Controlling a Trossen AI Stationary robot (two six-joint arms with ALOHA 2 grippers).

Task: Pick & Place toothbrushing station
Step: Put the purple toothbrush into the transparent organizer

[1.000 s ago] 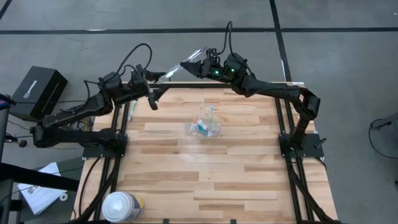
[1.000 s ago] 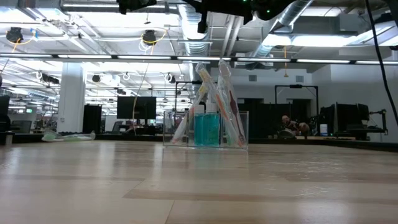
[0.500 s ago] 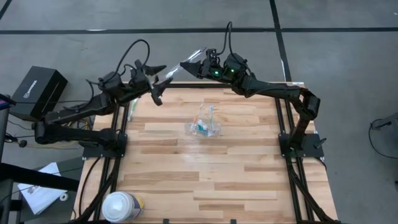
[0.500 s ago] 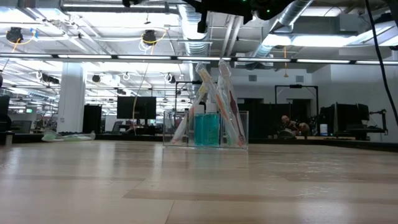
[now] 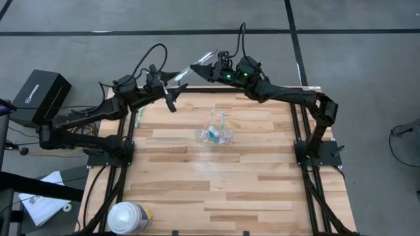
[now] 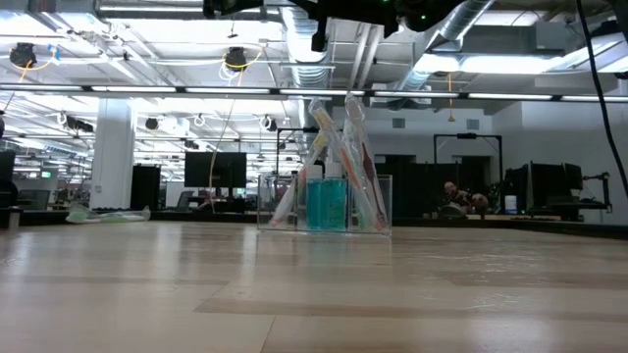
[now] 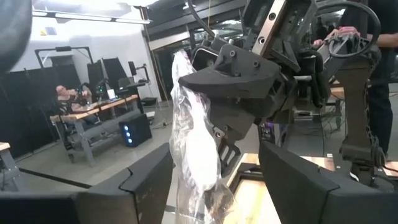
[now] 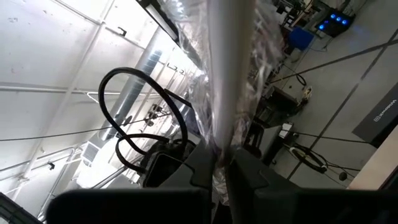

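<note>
Since a second ago the left pincer (image 5: 172,84) has swung rightward along the worktop's (image 5: 216,177) top edge, closing on the wrapped toothbrush (image 5: 203,60) that the right arm holds out; it now sits in the upper-left-centre of the high view, its fingers spread apart with the wrapper between them. The right pincer (image 5: 211,71), in the upper centre of that view just beyond the worktop's top edge, is clamped on the middle of the toothbrush, whose crinkled clear wrapper juts down to the left and up to the right from it. In the left wrist view the wrapper (image 7: 196,155) hangs in the middle of the frame between that arm's two dark fingers, with the right pincer's dark body just behind it, and a person's hands show at the upper right beyond. In the right wrist view the shaft (image 8: 227,74) rises from the closed fingers at the bottom centre. Near the middle of the worktop stands the small clear cup (image 5: 216,134) holding several toothbrushes and a blue tube; the low view shows it upright at centre frame (image 6: 325,201), the brushes leaning in it. One green toothbrush (image 5: 139,117) lies near the worktop's left edge, and a white canister (image 5: 128,217) stands at the lower left corner.
</note>
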